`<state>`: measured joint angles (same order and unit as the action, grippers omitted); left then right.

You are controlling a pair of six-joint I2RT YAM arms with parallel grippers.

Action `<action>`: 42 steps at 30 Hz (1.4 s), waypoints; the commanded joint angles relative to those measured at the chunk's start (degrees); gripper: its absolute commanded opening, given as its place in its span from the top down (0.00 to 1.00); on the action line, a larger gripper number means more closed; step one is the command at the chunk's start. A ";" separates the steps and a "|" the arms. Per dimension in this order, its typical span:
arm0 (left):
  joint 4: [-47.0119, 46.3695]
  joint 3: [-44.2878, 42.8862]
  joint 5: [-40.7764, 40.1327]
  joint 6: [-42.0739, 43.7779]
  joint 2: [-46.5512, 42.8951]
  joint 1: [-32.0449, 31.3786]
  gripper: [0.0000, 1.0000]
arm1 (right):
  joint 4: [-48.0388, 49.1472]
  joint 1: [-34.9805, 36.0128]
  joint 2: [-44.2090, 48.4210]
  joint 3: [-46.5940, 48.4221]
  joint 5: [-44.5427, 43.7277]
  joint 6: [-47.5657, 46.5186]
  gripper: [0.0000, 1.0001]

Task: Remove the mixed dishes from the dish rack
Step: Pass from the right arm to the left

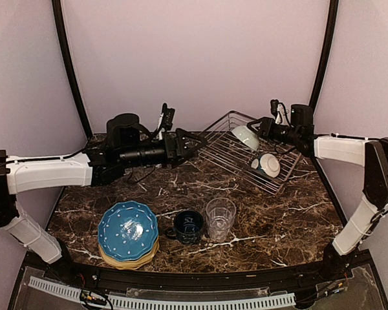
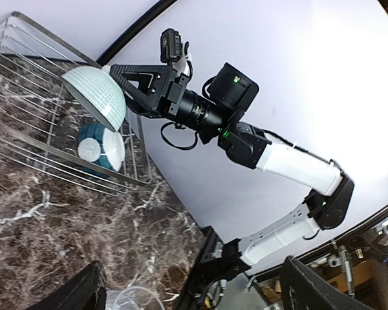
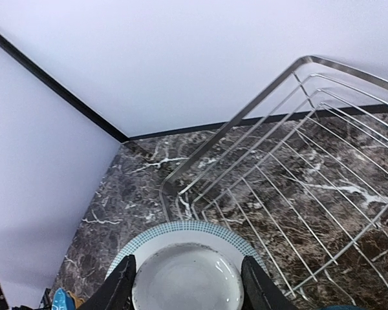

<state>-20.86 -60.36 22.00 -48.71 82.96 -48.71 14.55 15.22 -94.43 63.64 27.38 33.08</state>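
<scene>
My right gripper (image 3: 189,287) is closed on a white bowl (image 1: 246,136), one finger on each side, and holds it tilted over the far side of the dish rack (image 1: 226,158), which sits at about one o'clock on the table. My left gripper (image 1: 200,142) hangs wide open and empty just off the rack's nine o'clock edge. I judge this to be the carry-out of this bowl. The next move calls for swinging it toward my left gripper and closing that gripper on it too. A second bowl (image 1: 266,165) lies at the rack's four o'clock end.
</scene>
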 commanded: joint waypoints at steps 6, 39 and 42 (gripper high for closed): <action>-33.56 -3.95 10.17 -25.74 17.08 0.95 0.08 | 17.45 2.27 8.40 -5.51 8.07 4.10 0.95; -50.17 -7.87 5.23 -35.69 27.46 -0.24 0.99 | 27.92 18.24 18.74 -20.17 -0.03 7.22 0.92; -45.39 -7.04 5.99 -31.96 25.06 -0.14 0.99 | 23.40 18.11 20.27 -19.88 -1.44 5.11 0.73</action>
<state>-68.42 -68.95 27.40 -86.98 112.40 -48.86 38.79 32.77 -77.36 43.64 28.01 38.30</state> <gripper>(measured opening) 0.128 0.474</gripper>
